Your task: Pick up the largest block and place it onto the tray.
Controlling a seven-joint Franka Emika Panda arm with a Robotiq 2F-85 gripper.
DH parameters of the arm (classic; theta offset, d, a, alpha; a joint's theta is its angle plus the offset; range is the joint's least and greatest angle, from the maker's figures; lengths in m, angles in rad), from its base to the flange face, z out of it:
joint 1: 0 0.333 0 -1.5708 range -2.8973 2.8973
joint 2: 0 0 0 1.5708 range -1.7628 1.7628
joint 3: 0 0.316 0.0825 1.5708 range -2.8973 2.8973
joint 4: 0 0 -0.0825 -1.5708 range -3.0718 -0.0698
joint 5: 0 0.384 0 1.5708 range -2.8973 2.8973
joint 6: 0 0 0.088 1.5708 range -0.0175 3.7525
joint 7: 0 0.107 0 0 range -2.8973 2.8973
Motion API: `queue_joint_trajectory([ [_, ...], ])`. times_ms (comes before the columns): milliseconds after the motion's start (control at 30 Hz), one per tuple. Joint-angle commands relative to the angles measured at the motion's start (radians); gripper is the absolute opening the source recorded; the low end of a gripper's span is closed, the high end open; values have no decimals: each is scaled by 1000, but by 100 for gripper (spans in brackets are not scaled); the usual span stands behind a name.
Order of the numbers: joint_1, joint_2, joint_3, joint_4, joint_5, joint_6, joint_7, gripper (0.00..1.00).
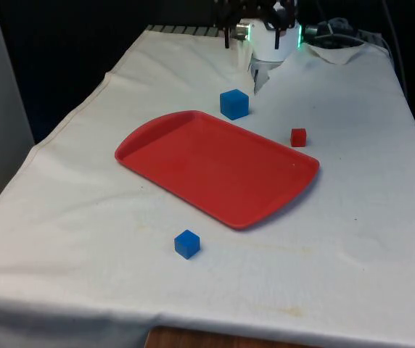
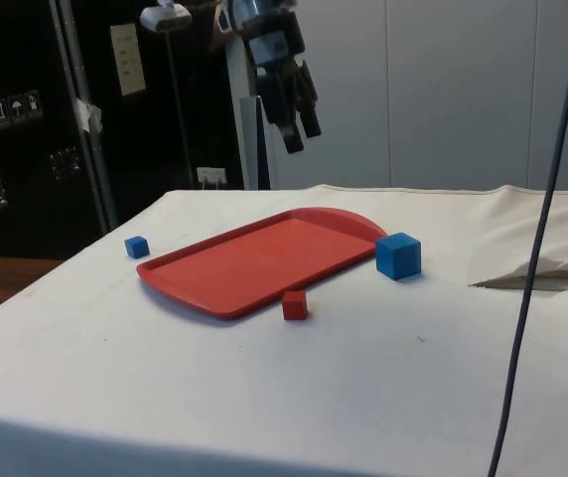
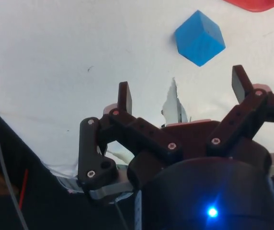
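Fingers (image 3: 125,98) of the gripper (image 3: 182,93) stand spread wide with nothing between them; in the side view the gripper (image 2: 299,124) hangs high in the upper middle of the frame, above the table. Below it the large blue block (image 1: 234,104) sits on the white cloth (image 1: 352,217), upper middle of the front view, just beside the red tray's (image 1: 215,165) far edge. A small red block (image 1: 298,137) sits right of the tray, a small blue block (image 1: 186,243) below it, lower middle

Large blue block (image 1: 234,104) stands clear (tray (image 1: 193,170) edge near).
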Motion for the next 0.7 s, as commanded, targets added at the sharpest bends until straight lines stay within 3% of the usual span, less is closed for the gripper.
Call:
queue_joint_trajectory([
  [0,-2,-11,-3,-24,-11,24,0,100],
  [433,-5,-12,-31,-121,-18,90,-46,100],
  [467,-4,-1,-30,-109,-3,74,-50,100],
  [667,-5,-14,-44,-166,-24,114,-80,100],
])
